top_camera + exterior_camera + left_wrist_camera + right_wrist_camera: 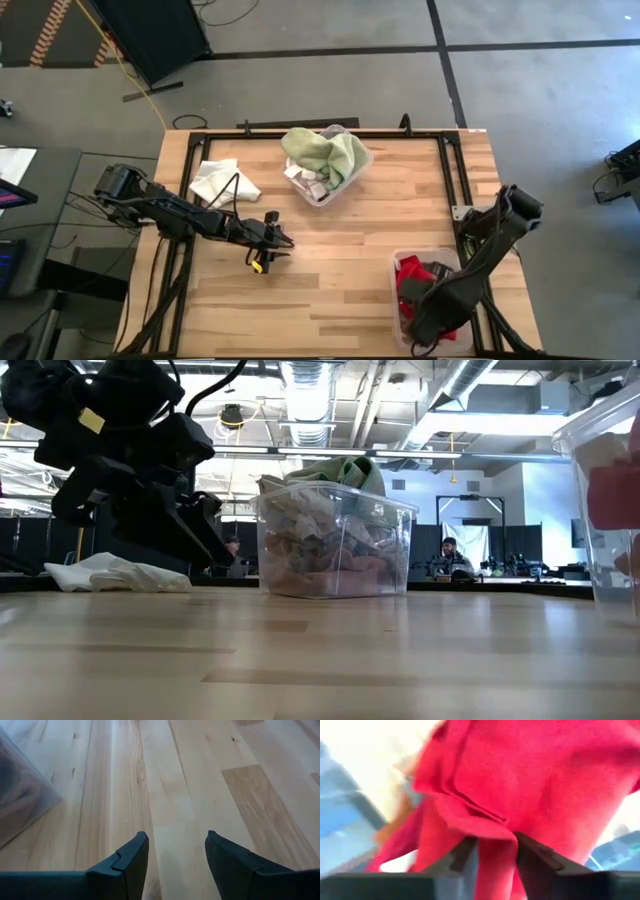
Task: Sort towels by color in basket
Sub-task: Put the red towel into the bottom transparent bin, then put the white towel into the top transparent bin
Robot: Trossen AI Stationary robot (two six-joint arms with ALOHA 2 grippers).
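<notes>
Right pincer (495, 851) opening on red towel (530, 775) inside near bin (400, 262); should release low, spread fully before lifting. Left pincer (176, 865) gaped empty above desk (340, 250); remaining towels (322, 155) heaped in far bin (362, 160).

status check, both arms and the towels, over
Left end effector open, empty, over bare table. Right end effector opening on red towel in near bin. Nothing blocking.

free: bare table (350, 260) centre | obstacles: far bin (325, 165); white towel (222, 180); near-right bin (432, 300)
</notes>
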